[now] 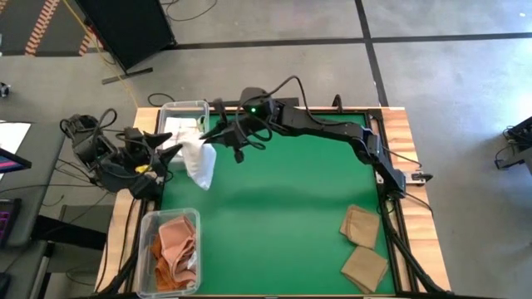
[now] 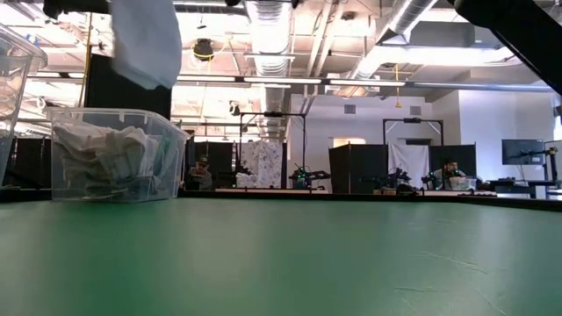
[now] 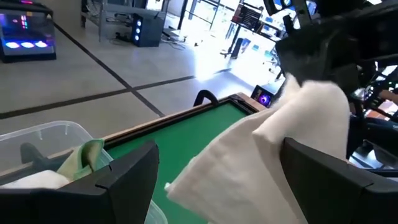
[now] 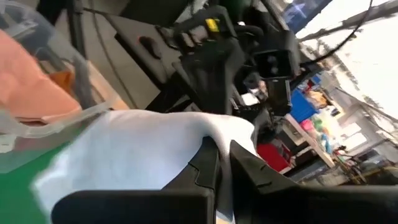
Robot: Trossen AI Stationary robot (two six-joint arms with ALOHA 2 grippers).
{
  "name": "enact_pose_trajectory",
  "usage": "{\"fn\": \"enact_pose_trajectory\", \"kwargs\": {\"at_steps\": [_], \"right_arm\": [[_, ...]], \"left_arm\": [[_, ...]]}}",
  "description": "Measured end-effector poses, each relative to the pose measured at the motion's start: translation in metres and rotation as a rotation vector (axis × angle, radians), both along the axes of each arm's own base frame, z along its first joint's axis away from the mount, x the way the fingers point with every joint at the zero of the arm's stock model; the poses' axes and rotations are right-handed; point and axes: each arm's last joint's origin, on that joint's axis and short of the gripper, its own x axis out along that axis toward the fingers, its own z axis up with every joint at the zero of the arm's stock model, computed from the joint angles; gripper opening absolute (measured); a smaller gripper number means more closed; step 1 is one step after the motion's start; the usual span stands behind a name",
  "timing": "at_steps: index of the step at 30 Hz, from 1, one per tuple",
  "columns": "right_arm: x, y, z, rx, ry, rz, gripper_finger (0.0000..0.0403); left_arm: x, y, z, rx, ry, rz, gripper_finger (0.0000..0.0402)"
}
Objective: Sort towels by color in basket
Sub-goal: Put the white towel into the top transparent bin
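Observation:
A white towel [image 1: 200,164] hangs above the table's far left part, with my right gripper [image 1: 213,138] shut on it. It also shows high up in the low view [image 2: 146,39]. My left gripper [image 3: 219,149] stands open at the table's left edge. In the left wrist view the hanging towel [image 3: 249,155] shows between its two fingers; I cannot tell whether they touch it. White and pale green towels lie in a clear bin [image 1: 184,116] at the far left. Salmon and orange towels fill a second clear bin [image 1: 170,249] at the near left. Two tan towels [image 1: 360,224] lie flat at the near right. My right gripper pinches the white towel's upper edge [image 4: 205,134] between its two shut fingers [image 4: 239,163]. It comes roughly level from the table's right side. The towel hangs slack below the fingers, clear of the table.
The green mat [image 1: 283,208] is bare in its middle. The far-left bin [image 2: 110,154] stands just beyond the hanging towel. The right arm [image 1: 332,129] stretches across the far part of the table. Cables and gear lie off the left edge.

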Motion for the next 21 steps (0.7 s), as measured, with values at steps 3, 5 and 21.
{"fn": "enact_pose_trajectory", "kwargs": {"at_steps": [3,5,21], "right_arm": [[0.003,-0.003,-0.005,0.014,-0.028,-0.017,0.0044],[0.004,-0.007,-0.008,0.02,-0.028,-0.025,0.0044],[0.028,-0.017,-0.035,0.069,-0.132,-0.035,0.0044]], "left_arm": [[0.001,-0.001,0.001,-0.003,0.006,-0.018,0.032],[0.003,-0.003,0.004,0.001,0.001,-0.03,0.032],[0.006,-0.004,0.006,0.023,0.048,-0.068,0.0276]]}}
